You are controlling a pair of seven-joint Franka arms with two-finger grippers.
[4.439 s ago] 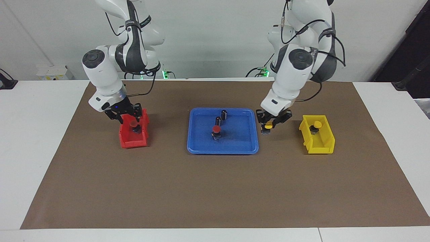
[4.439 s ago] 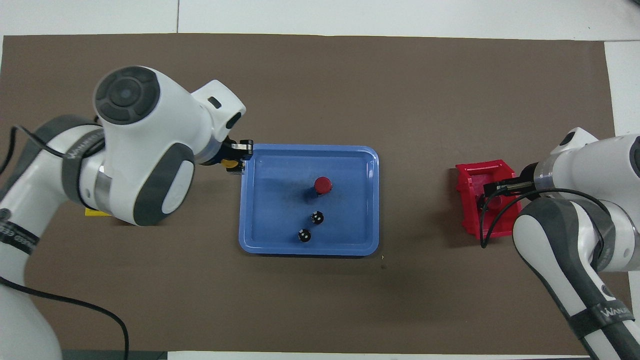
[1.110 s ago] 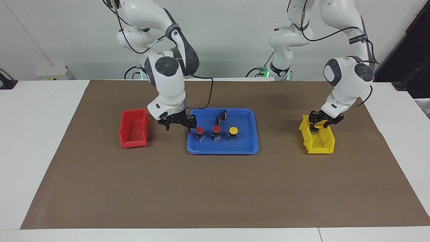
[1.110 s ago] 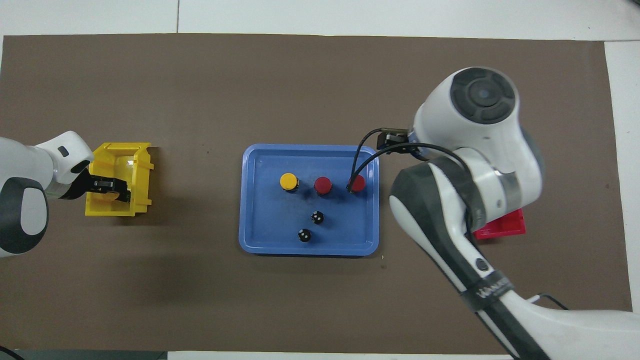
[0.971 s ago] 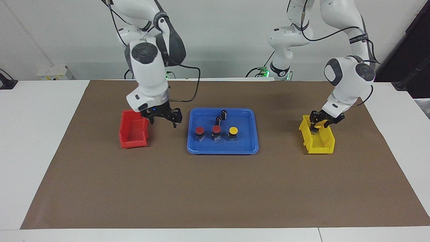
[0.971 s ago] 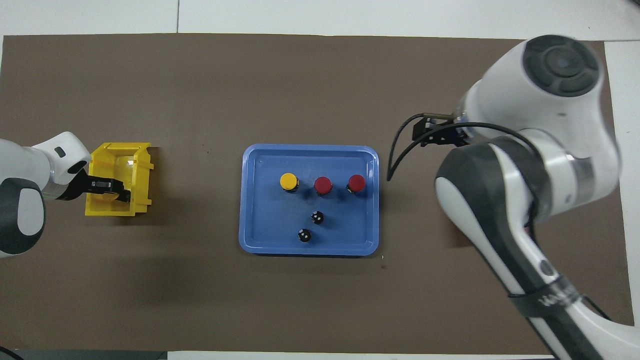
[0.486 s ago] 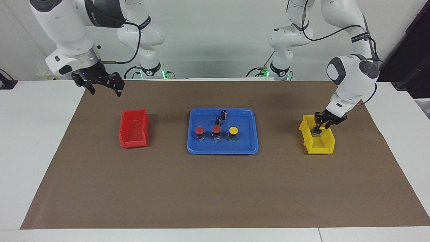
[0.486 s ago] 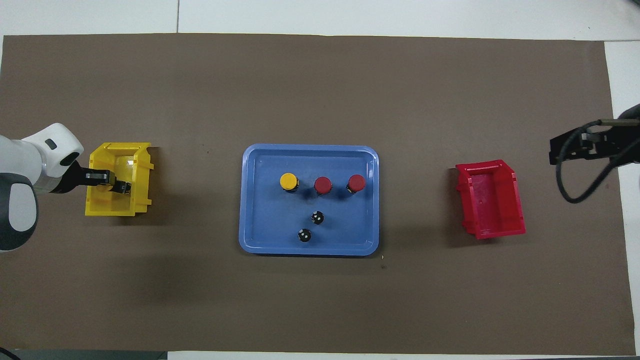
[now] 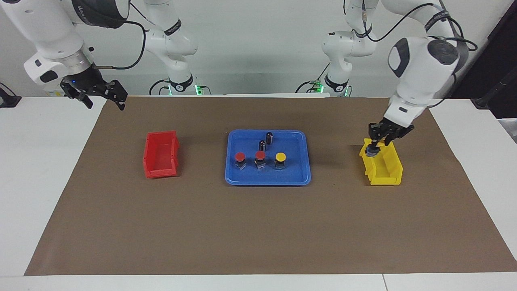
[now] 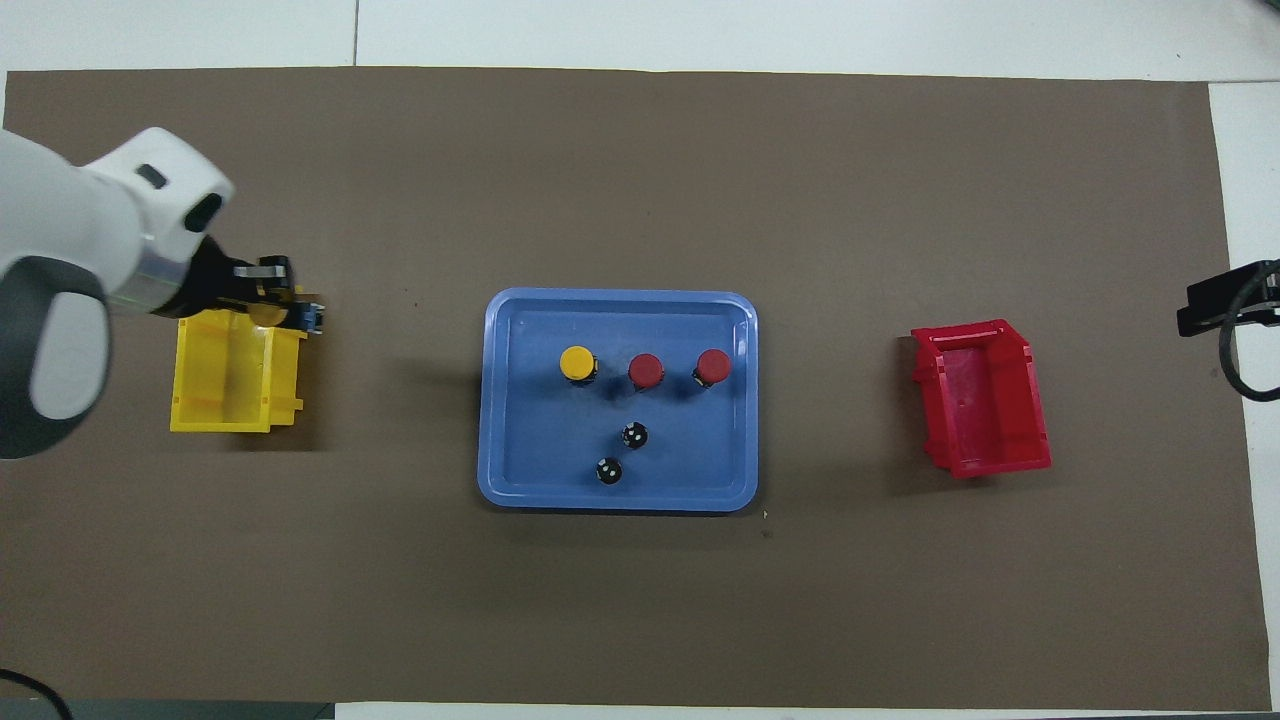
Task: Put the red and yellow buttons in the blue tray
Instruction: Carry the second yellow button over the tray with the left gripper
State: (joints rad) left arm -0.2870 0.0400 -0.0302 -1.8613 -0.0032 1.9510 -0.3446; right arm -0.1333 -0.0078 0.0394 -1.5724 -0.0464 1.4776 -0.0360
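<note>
Yellow button [image 10: 268,313] (in left gripper [image 10: 290,312])

Right gripper [image 10: 1215,305] cut off by overhead view's edge, only black links and cable show. Held yellow button [image 9: 371,151] mostly hidden betw. left gripper [image 9: 375,146] fingers; cap barely seen from facing view, base only. Left arm's upper part runs off frame. Markings on black cylinders [image 10: 634,435] too small to read.

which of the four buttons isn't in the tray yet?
The second yellow button, held shut in the left hand over the yellow bin. The other yellow one and both red ones stand in the blue tray.
</note>
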